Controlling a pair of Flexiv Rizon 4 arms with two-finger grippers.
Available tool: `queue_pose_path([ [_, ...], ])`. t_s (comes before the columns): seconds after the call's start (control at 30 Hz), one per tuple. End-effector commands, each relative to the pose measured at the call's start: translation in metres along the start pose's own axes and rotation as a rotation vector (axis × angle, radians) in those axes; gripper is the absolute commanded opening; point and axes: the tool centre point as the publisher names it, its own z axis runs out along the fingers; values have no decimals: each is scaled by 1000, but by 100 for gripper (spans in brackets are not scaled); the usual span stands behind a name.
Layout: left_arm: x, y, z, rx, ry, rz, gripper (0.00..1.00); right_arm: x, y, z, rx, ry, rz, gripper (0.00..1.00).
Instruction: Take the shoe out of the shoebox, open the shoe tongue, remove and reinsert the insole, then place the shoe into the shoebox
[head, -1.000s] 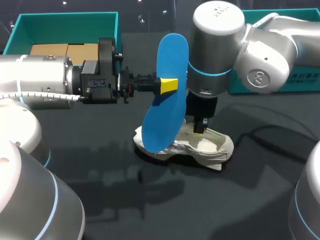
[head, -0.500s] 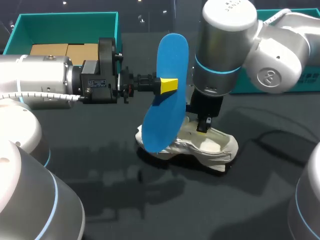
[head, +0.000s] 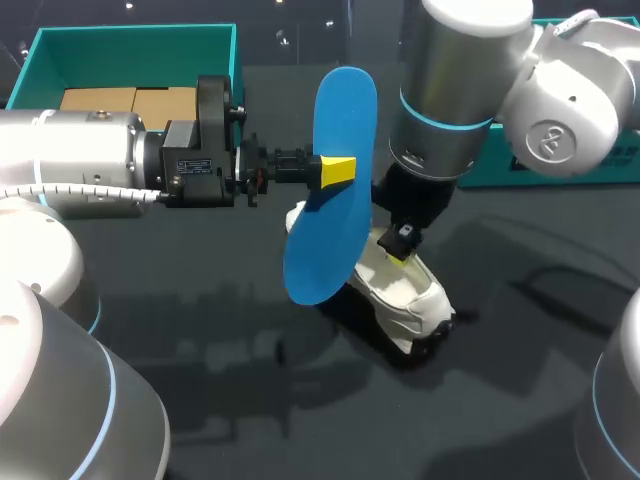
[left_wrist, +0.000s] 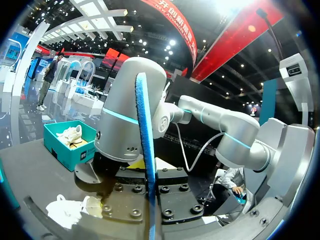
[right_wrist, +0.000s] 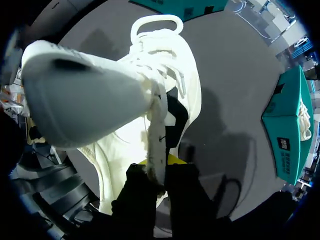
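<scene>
Head view first: the left arm comes in level from the left, and the left gripper (head: 338, 170) is clamped on the blue insole (head: 325, 230), one yellow tip pressed flat against its face. The insole stands nearly upright in the air, above the dark table (head: 250, 400). Just right of it, the right arm drops in from the far right, and the right gripper (head: 398, 245) is pinched narrow on the white shoe (head: 410, 295), gripping it at the top opening. The shoe is tilted: its near-right end sits low at the table, while its other end rises to the far left and slips behind the insole. Far left, the teal shoebox (head: 40, 50) has brown cardboard inside. A second teal box (head: 600, 165) sits at the far right, partly behind the right arm.

Over to the left wrist view: the insole (left_wrist: 145, 150) shows edge-on, a thin blue line rising from between the left gripper's (left_wrist: 149, 200) black finger blocks. The yellow tips are in sight here. Beyond the insole looms the right arm's grey body, and a bit of the white shoe (left_wrist: 70, 212) lies low beside it.

Right wrist view now: the shoe (right_wrist: 100, 95) fills the space ahead of the right gripper (right_wrist: 159, 175). A white strip of it runs down between the two dark fingers, with yellow showing behind. The second teal box (right_wrist: 287, 125) sits well apart.
</scene>
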Motion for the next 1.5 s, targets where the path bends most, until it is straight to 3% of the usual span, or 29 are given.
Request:
queue_pose_path([
  [0.03,1,1,1,1,-2,0,0,2,-3,-2,-12,4,297,0],
  [0.2,1,1,1,1,-2,0,0,2,-3,-2,-12,4,297,0],
  [0.3,1,1,1,1,-2,0,0,6,2,7,76,-1,502,0],
  [0.43,1,1,1,1,-2,0,0,10,2,14,77,27,596,0],
  [1.17,1,1,1,1,-2,0,0,6,-11,55,6,165,641,0],
  [1.5,1,1,1,1,-2,0,0,10,-19,76,15,209,657,0],
])
